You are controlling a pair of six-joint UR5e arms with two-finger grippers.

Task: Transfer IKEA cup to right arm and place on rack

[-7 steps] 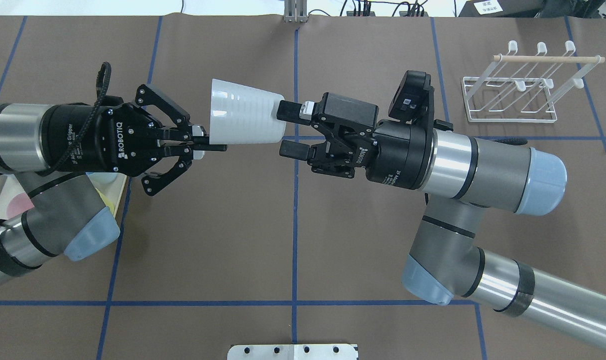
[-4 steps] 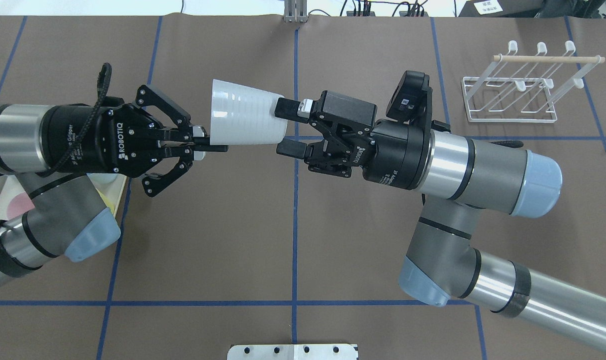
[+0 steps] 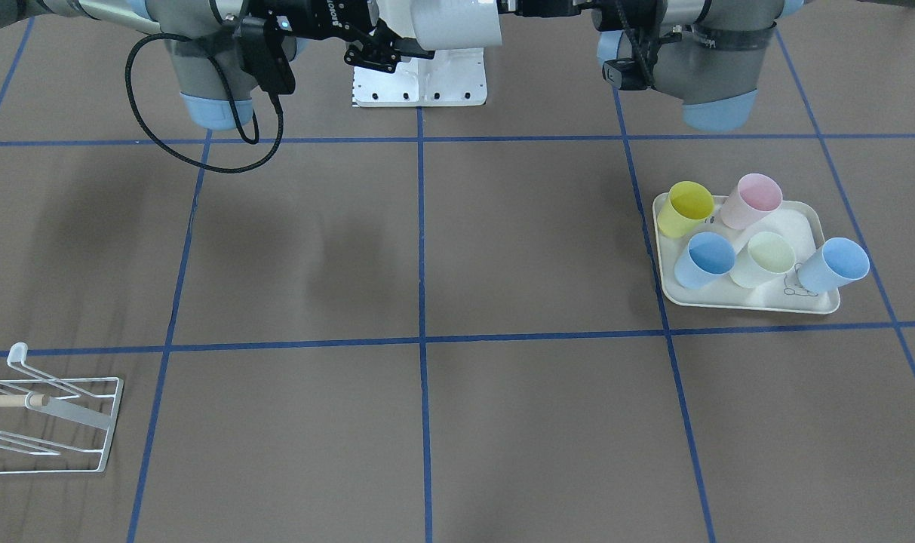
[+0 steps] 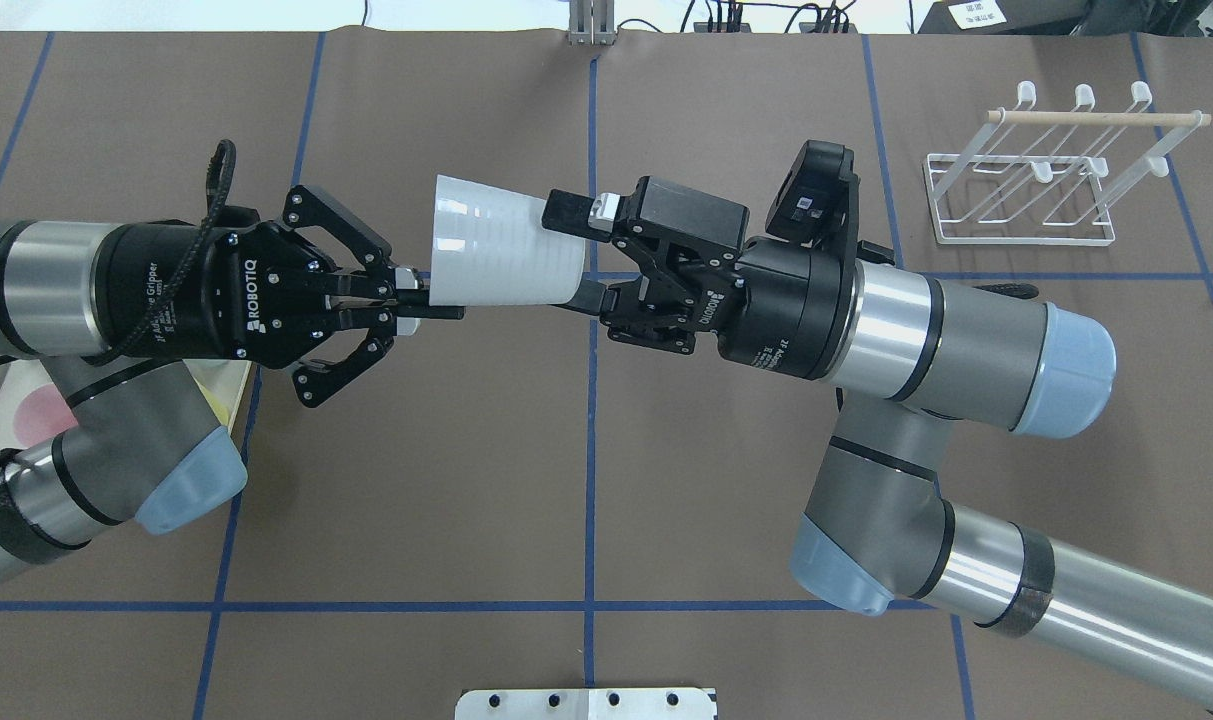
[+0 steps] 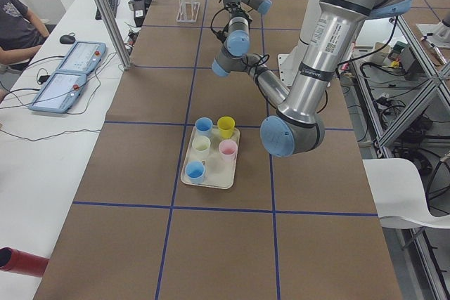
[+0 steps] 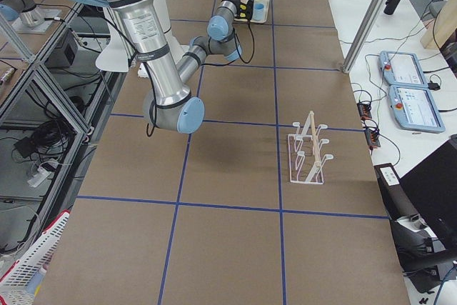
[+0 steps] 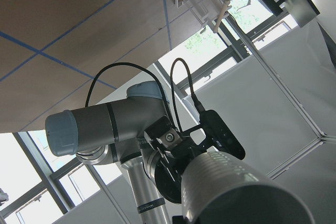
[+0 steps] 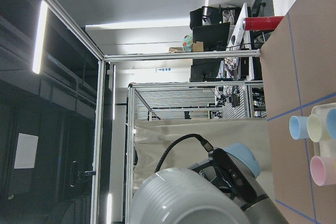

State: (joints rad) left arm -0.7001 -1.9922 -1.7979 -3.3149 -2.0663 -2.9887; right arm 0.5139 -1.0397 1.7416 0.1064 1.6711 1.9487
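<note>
above the brown table with its blue tape grid, both arms meet in mid-air near the centre line: left arm roughly level, right arm angled in. tray on the left arm's side of the table holds five pastel cups, mouths up. rack stands far side, robot's right, well apart from the arms. white cup lies sideways between the two grippers, off the table, mouth toward the left arm. left gripper is pinched tight on the mouth rim. right gripper is spread wide, one finger either side of the narrow base end; contact unclear.
</note>
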